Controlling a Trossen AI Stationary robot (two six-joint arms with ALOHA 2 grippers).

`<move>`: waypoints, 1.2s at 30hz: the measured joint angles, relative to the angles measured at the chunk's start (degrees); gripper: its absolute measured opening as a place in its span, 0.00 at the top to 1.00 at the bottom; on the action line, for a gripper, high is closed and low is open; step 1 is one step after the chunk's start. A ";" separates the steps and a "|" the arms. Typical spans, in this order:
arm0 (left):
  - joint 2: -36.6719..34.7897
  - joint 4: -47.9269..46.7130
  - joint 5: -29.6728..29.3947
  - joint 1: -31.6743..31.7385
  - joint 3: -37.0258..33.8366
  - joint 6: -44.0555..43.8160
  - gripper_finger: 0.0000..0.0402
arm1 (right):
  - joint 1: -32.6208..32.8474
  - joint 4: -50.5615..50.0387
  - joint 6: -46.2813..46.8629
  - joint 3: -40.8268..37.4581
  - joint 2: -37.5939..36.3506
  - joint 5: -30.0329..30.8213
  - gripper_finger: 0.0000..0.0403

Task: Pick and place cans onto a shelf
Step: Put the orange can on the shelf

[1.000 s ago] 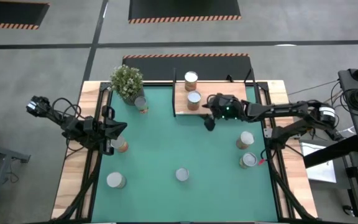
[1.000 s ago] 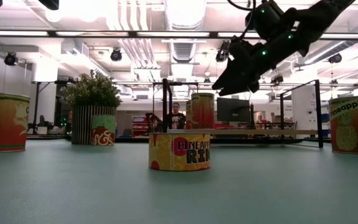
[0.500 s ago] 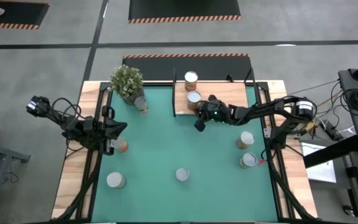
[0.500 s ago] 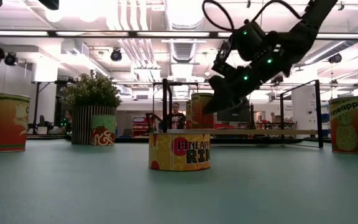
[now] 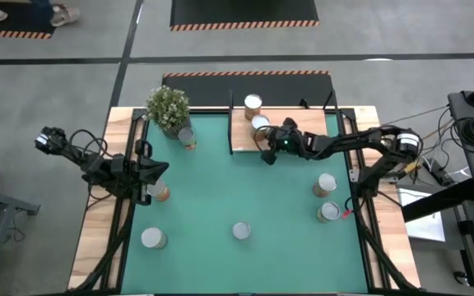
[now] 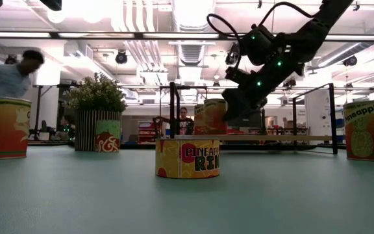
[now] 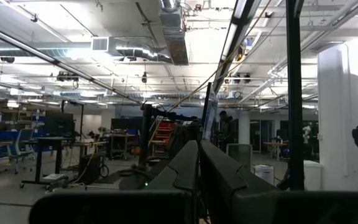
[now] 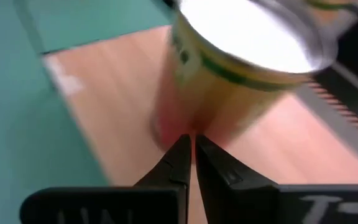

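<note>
Reaching over the flat light-wood shelf [image 5: 290, 123] at the far side of the big green mat [image 5: 245, 189], the right gripper [image 5: 263, 153] has its two dark fingers [image 8: 185, 163] pressed tight together with nothing between them. Their tips sit right against the side of a small round tin can with a shiny white top and a yellow and green label [image 8: 235, 68], which stands on the shelf. A second little tin can [image 5: 253, 104] stands on the shelf just behind it.

The step looks like nudging or tidying this can, not lifting it. To do it well, the push should be slow and low on the can so it slides and does not tip. It should stay away from the shelf edge.

The left gripper [image 7: 197, 180] waits, closed up and empty, at the left side of the table near an orange-sided can [image 5: 161, 192]. More cans wait on the mat.
</note>
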 joint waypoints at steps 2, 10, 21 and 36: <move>0.00 0.00 0.01 0.00 0.00 0.00 1.00 | -0.51 -0.06 -1.16 0.00 -0.73 0.98 0.97; 0.00 0.02 0.02 0.00 0.00 -0.02 1.00 | -3.25 -2.63 -0.80 -0.02 -2.64 1.88 0.97; 0.00 0.04 0.02 0.00 0.00 -0.01 1.00 | -4.55 3.19 -2.29 -0.04 -0.08 1.87 0.97; 0.00 0.04 0.02 -0.01 0.00 -0.02 1.00 | -5.20 8.71 -3.35 -0.04 0.27 -0.59 0.97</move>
